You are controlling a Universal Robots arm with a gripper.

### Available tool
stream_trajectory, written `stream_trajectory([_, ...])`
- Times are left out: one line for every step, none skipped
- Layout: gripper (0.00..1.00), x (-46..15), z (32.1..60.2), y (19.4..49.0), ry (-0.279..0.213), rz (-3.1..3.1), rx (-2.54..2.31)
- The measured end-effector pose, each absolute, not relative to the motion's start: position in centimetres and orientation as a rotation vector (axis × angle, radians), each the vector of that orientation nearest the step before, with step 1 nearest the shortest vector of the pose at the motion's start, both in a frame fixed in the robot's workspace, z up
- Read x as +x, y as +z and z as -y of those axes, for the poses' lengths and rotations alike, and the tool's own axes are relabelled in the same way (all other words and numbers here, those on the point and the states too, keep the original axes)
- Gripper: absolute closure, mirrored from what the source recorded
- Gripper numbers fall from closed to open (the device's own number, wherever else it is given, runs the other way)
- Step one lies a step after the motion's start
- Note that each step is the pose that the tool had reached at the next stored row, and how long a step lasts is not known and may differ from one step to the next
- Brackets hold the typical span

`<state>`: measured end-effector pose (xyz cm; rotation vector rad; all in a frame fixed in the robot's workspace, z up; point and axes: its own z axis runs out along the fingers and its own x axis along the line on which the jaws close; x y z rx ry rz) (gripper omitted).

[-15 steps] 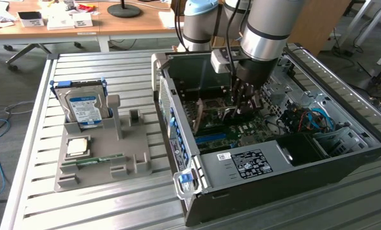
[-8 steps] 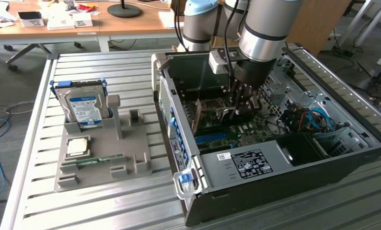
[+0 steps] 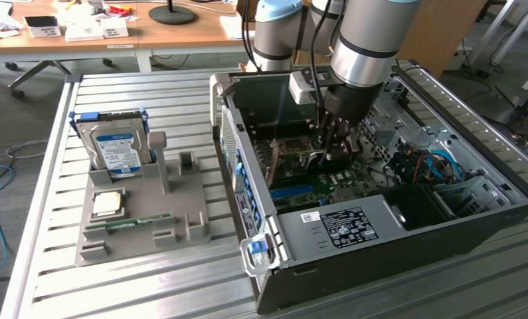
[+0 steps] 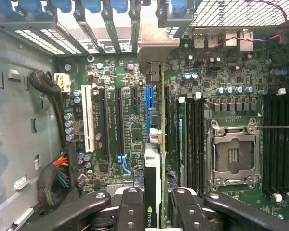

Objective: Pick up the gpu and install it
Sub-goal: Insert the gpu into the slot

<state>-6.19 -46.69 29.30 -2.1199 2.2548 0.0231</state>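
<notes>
— What does the wrist view add to the exterior one?
— It shows the gripper (image 4: 156, 208) clamped on the gpu (image 4: 152, 171). The card is held edge-on along the blue slot (image 4: 150, 108), near the empty CPU socket (image 4: 232, 156). In the exterior view the arm hides that grip at centre frame, inside the open case (image 3: 379, 266).
— And around it?
— At the exterior frame's left a grey tray (image 3: 144, 199) carries the hard drive (image 3: 117, 149), a processor chip (image 3: 109, 203) and the RAM stick (image 3: 131, 222), apart from the case
</notes>
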Motion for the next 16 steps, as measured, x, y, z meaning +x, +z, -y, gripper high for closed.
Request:
stream_trajectory([0.73, -6.24, 46.69, 29.29, 0.023, -2.255, -2.12])
stream_trajectory([0.73, -6.31, 46.69, 29.29, 0.023, -2.255, -2.12])
stream_trajectory([0.73, -6.36, 46.69, 29.28, 0.023, -2.255, -2.12])
stream_trajectory([0.73, -6.42, 46.69, 29.28, 0.023, -2.255, -2.12])
stream_trajectory([0.73, -6.51, 46.69, 29.24, 0.023, -2.255, -2.12])
stream_trajectory([0.73, -6.56, 46.69, 29.17, 0.023, -2.255, -2.12])
stream_trajectory([0.73, -6.6, 46.69, 29.08, 0.023, -2.255, -2.12])
stream_trajectory([0.73, -6.64, 46.69, 28.98, 0.023, -2.255, -2.12])
stream_trajectory([0.73, -6.68, 46.69, 28.88, 0.023, -2.255, -2.12])
stream_trajectory([0.73, -6.71, 46.69, 28.8, 0.023, -2.255, -2.12])
stream_trajectory([0.73, -6.73, 46.69, 28.75, 0.023, -2.255, -2.12])
stream_trajectory([0.73, -6.74, 46.69, 28.74, 0.023, -2.255, -2.12])
stream_trajectory([0.73, -6.74, 46.69, 28.74, 0.023, -2.255, -2.12])
stream_trajectory([0.73, -6.74, 46.69, 28.74, 0.023, -2.255, -2.12])
stream_trajectory([0.73, -6.75, 46.69, 28.74, 0.023, -2.255, -2.12])
stream_trajectory([0.73, -6.75, 46.69, 28.73, 0.023, -2.255, -2.12])
